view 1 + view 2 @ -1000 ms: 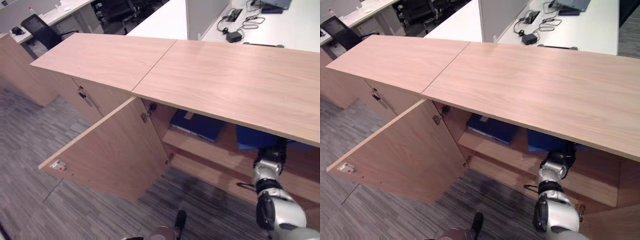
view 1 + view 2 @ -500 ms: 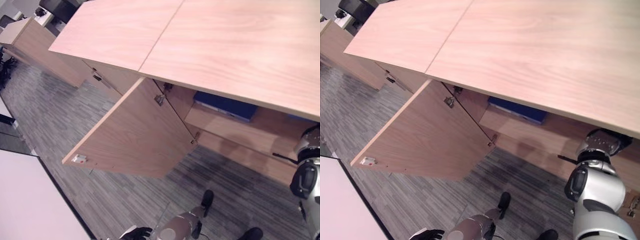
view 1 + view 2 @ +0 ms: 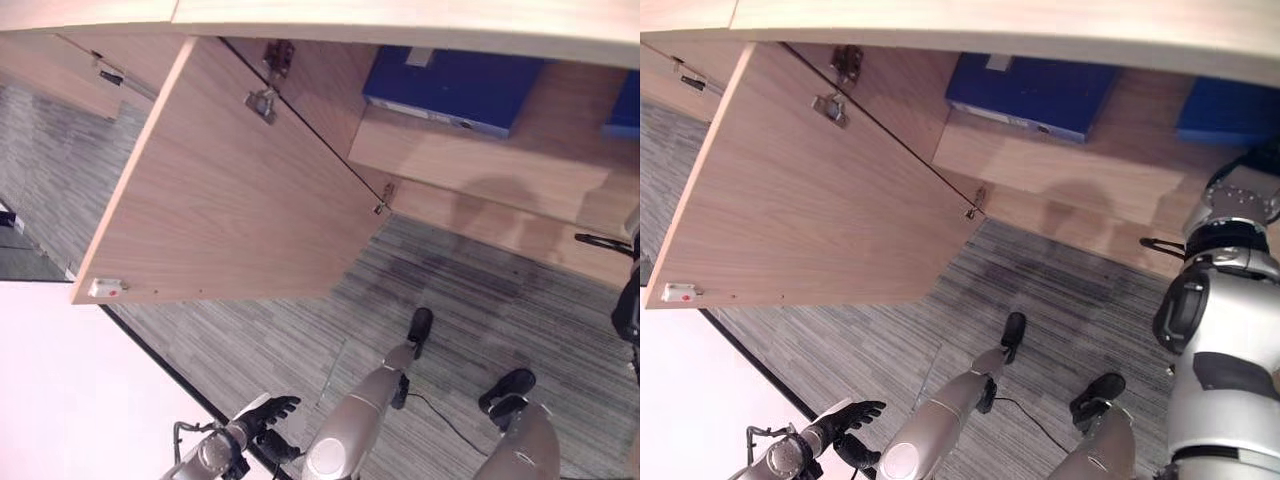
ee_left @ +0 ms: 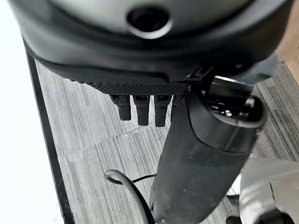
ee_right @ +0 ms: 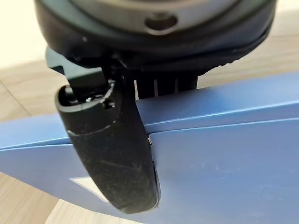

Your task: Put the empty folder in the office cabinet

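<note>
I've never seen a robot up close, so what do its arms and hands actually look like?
The arms are smooth silver-grey shells with black joint sections. The left hand is dark, with slim separate fingers. The right hand is black too, with a thick rounded thumb, slightly scuffed, and a pebbled texture on the palm housing.

Cabinet door (image 3: 230, 190) – pale matt wood grain; blue folder (image 5: 224, 154) smooth, probably plastic-coated; floor (image 3: 470, 300) – rough grey striped carpet.

grey striped carpet (image 3: 250, 330); white partition (image 3: 70, 400)
</note>
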Tool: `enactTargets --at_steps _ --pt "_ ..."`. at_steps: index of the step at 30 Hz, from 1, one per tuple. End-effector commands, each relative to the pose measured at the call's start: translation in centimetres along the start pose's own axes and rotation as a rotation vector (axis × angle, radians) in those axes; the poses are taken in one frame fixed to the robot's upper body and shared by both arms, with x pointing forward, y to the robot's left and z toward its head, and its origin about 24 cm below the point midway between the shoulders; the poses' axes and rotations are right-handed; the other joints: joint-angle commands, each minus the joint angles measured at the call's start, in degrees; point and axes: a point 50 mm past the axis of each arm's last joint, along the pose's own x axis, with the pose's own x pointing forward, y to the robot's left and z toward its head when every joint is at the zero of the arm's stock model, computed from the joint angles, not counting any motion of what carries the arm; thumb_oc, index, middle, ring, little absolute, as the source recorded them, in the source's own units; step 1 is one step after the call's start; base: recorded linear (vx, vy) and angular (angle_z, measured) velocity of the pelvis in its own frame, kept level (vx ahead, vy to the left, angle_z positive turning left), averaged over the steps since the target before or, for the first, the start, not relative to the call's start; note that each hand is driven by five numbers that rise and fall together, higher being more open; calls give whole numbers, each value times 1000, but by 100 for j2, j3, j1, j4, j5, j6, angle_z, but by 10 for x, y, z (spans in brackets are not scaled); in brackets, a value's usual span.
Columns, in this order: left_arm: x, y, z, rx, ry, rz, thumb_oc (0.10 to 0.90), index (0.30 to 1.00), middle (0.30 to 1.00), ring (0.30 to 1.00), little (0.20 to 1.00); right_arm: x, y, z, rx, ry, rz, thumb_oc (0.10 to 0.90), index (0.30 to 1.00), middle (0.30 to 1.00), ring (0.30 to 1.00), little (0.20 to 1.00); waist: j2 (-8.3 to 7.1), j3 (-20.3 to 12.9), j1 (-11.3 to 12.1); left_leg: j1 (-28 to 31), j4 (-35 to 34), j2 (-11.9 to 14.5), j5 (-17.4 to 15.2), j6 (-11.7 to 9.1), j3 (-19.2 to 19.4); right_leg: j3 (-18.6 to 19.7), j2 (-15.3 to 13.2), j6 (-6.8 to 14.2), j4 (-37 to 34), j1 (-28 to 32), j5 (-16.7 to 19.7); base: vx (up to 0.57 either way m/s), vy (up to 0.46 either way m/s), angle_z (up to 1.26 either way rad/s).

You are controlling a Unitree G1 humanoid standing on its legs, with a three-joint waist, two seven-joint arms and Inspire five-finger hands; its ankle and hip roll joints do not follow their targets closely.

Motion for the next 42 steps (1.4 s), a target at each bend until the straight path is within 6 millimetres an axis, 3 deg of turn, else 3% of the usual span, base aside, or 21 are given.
enactTargets --at_steps 1,2,3,4,7,9,12,16,19,23,25,26,29,31,37,42 --pt "-7 -5 -26 -25 111 -6 800 900 900 900 900 7 21 49 -143 -149 132 400 300 300 300 300 242 -248 -35 31 822 229 -1268 -399 132 565 354 468 -837 222 -121 40 -19 0" --pt "-7 -5 -27 -25 113 -4 800 900 900 900 900 7 23 48 -146 -147 141 458 387 387 387 387 253 -246 -38 30 813 225 -1268 -395 132 571 348 468 -815 202 -129 28 -23 4" --pt "-7 -5 -27 -31 111 1 800 900 900 900 900 6 25 47 -148 -147 147 596 594 594 594 594 263 -237 -47 19 797 221 -1261 -395 139 582 341 475 -792 167 -141 41 -26 5" --pt "-8 -5 -27 -37 113 3 800 900 900 900 900 6 25 47 -153 -147 146 800 900 900 900 900 269 -244 -43 29 784 221 -1263 -393 130 587 338 476 -782 155 -147 39 -17 4" --pt "-8 -6 -28 -53 116 3 800 900 900 900 900 6 26 43 -162 -134 144 800 900 900 900 900 284 -256 -52 89 712 208 -1264 -372 120 617 347 477 -743 137 -161 46 -16 2" --pt "-9 -16 -51 -29 244 0 800 900 900 900 900 5 19 34 -150 -117 120 800 900 900 900 900 158 -264 -116 183 674 207 -1289 -365 91 636 393 461 -735 170 -181 68 -48 2" --pt "-5 -17 -51 -19 263 13 800 900 900 900 900 4 18 28 -145 -107 101 800 900 900 900 900 92 -267 -153 278 611 217 -1298 -361 75 633 420 444 -752 222 -187 47 -39 3" --pt "-5 -13 -57 13 317 59 800 900 900 900 900 8 -1 31 -292 -99 -115 800 900 900 900 900 -142 -337 -247 520 461 280 -1308 -378 7 595 553 373 -933 487 -183 45 -60 12" --pt "-4 -10 -57 27 331 78 800 900 900 900 900 10 -12 36 -351 -94 -210 800 900 900 900 900 -220 -369 -285 664 379 323 -1310 -395 -27 558 617 343 -1043 663 -172 37 -51 11" --pt "-14 -1 -74 -9 415 144 800 900 900 900 900 11 -27 40 -436 -79 -307 800 900 900 900 900 -485 -538 -283 1004 151 433 -1281 -444 -99 383 810 277 -1548 1223 -75 46 -84 -1" --pt "-17 0 -79 -10 433 150 800 900 900 900 900 11 -29 43 -491 -82 -325 800 900 900 900 900 -540 -587 -272 1110 66 470 -1258 -463 -148 336 869 267 -1726 1394 -14 39 -68 -1" --pt "-18 -5 -82 -9 455 143 800 900 900 900 900 12 -38 48 -547 -92 -379 800 900 900 900 900 -600 -651 -263 1236 -86 505 -1212 -487 -194 267 971 246 -1989 1603 49 35 -62 -2" --pt "-21 -10 -87 3 478 136 800 900 900 900 900 11 -46 49 -570 -98 -417 800 900 900 900 900 -661 -726 -253 1394 -259 554 -1141 -514 -221 200 1086 217 -2328 1874 151 -2 -29 -1" --pt "-23 -21 -90 -13 491 112 800 900 900 900 900 11 -45 47 -581 -106 -421 800 900 900 900 900 -752 -789 -191 1452 -399 576 -944 -520 -216 62 1176 174 -2691 2067 402 -20 -21 -3" --pt "-22 -37 -90 -43 488 88 800 900 900 900 900 11 -57 47 -645 -106 -449 800 900 900 900 900 -846 -972 -151 1711 -692 619 -886 -571 -300 91 1360 167 -3211 2448 461 18 -15 3" --pt "-24 -43 -93 -48 499 77 800 900 900 900 900 11 -68 47 -674 -99 -473 800 900 900 900 900 -835 -978 -86 1765 -659 601 -818 -547 -292 -1 1356 132 -3246 2542 571 7 2 -4"
